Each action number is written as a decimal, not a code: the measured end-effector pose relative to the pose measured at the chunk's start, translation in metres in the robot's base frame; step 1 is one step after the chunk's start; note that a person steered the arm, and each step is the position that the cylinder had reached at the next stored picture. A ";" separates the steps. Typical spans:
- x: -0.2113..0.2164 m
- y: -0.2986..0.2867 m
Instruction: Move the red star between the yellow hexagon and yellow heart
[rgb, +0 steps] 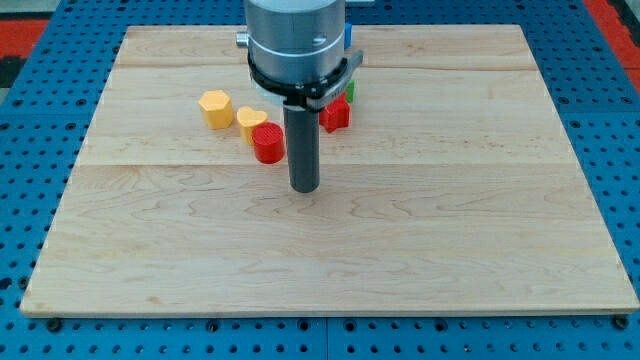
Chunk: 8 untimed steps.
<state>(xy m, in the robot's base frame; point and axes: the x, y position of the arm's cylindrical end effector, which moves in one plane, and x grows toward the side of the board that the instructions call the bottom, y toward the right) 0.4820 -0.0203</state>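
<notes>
- Camera view showed my tip (304, 188) resting on the counter (330, 250), just to the lower right of a red round block (268, 144) and touching no block.
- I carried no hand, only the rod, so there was nothing to open or hold.
- The red star (336, 115) sat to the view's right of my rod, partly hidden, with a green block (350, 90) behind it.
- The yellow hexagon (215, 108) and yellow heart (251, 123) lay close together, the star well outside them.
- I judged the task still undone: the star had yet to be pushed leftward into their gap.
</notes>
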 end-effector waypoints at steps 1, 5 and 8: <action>0.011 0.026; -0.122 -0.002; -0.139 -0.078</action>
<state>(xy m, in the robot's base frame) 0.3426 -0.0981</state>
